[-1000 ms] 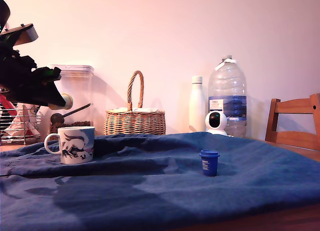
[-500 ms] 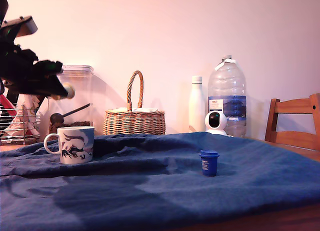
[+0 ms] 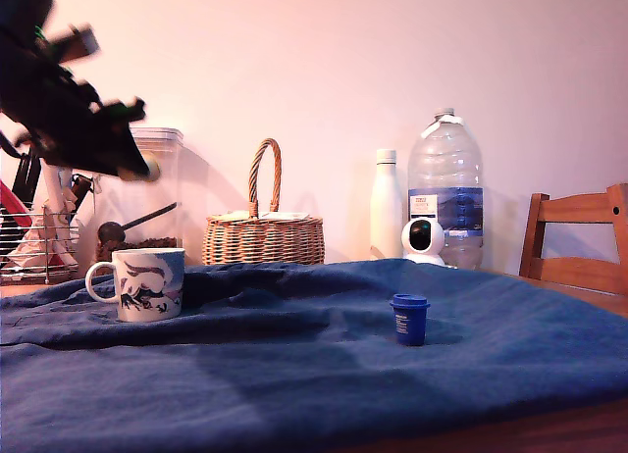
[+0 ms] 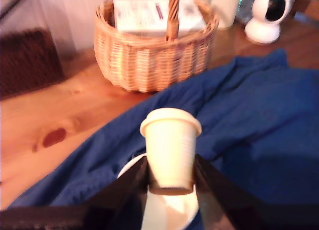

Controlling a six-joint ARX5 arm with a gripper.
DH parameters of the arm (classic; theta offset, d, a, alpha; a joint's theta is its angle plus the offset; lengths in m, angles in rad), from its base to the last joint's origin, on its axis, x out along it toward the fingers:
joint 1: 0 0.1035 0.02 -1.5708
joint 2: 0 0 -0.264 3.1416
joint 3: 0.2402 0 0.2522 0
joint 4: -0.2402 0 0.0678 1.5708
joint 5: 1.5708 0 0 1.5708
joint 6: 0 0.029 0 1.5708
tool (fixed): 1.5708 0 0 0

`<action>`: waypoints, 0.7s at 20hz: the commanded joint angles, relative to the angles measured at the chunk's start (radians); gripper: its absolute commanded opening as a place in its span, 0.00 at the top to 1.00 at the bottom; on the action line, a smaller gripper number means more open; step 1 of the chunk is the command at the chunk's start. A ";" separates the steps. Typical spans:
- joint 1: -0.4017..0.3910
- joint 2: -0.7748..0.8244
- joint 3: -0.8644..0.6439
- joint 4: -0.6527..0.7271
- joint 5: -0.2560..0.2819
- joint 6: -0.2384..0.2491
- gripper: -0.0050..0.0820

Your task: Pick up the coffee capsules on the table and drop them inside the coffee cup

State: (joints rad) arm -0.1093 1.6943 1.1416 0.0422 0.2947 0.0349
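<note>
Release of the cream capsule (image 4: 170,148), pinched at its lower body between the fingers (image 4: 209,182) directly above the coffee cup (image 3: 140,283), is best made once it is centred over the white rim, while the blue capsule (image 3: 410,319) on the cloth-draped worktop (image 3: 294,375), well apart from the cup, is left for later.

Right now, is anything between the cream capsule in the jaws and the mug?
Nothing visible. The cream capsule is held above the mug, whose open rim shows directly beneath it in the wrist view.
</note>
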 commanded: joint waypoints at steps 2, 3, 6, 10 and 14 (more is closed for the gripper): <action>-0.003 0.108 0.082 -0.099 0.004 -0.002 0.79; -0.003 0.140 0.121 -0.143 0.004 -0.002 0.79; -0.003 0.215 0.211 -0.249 0.003 0.002 0.79; -0.005 0.232 0.237 -0.286 0.003 0.013 0.79; -0.004 0.232 0.237 -0.303 0.003 0.014 0.79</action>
State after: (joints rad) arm -0.1093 1.9179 1.3724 -0.2653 0.2947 0.0402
